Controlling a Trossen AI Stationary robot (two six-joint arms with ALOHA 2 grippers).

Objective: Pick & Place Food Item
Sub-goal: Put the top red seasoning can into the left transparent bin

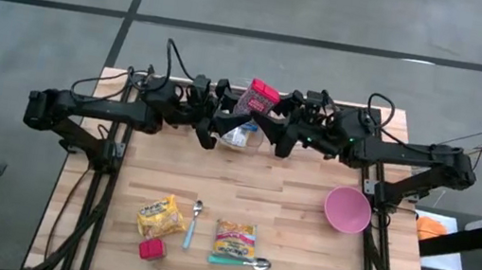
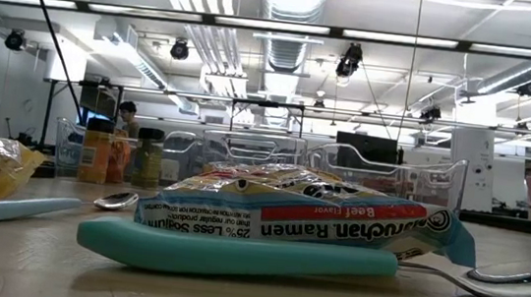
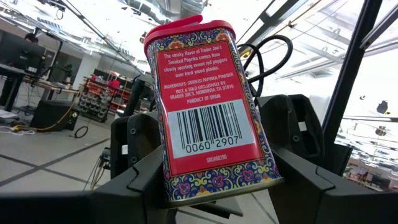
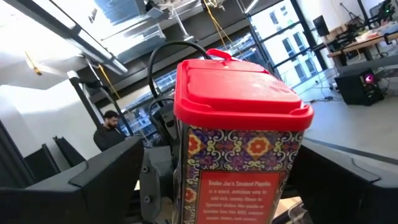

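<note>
Left gripper (image 1: 236, 120) clamps the red-lidded paprika tin with patterned label and barcode (image 1: 257, 98) near its base at top centre of the high view, over a clear plastic container (image 1: 243, 136); the wrist view shows the tin (image 3: 211, 112) upright between both dark fingers (image 3: 140, 168). Right gripper (image 1: 273, 123) meets it from the other side with jaws wide, straddling the tin (image 4: 239, 149) near its lid without visibly pressing — looks like a handover, the tin held up in the air so the second claw can take it. Lower on the wooden table (image 1: 311, 179): yellow snack bag (image 1: 161, 216), small red cube-like item (image 1: 151, 250), ramen packet (image 1: 234, 238) lying beside a teal-handled spoon (image 1: 238, 262), another spoon (image 1: 193, 222), pink bowl (image 1: 347, 209) at right, all untouched. Hidden: the tin and both arms are out of the low view; the container's contents sit under the grippers and can't be read; right finger contact is unclear.
</note>
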